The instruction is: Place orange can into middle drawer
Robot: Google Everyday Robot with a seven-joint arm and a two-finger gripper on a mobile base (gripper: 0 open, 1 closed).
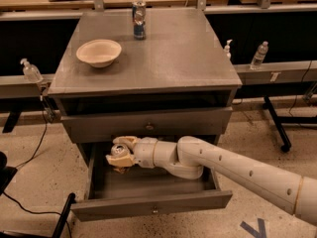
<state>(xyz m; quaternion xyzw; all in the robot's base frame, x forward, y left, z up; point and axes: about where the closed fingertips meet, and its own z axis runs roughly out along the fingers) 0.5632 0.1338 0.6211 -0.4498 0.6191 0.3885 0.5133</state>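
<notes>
My gripper (120, 152) is shut on the orange can (118, 150), of which mostly the silver top shows between the pale fingers. It holds the can upright inside the open middle drawer (151, 206), at its left rear, just under the front of the closed drawer above (146, 124). My white arm (233, 170) reaches in from the lower right. I cannot tell whether the can's base touches the drawer floor.
A cream bowl (99, 52) and a blue, red and silver can (139, 20) stand on the grey cabinet top (188, 48). Plastic bottles (259, 55) stand on rails at both sides. A black cable (29, 152) runs across the floor at left.
</notes>
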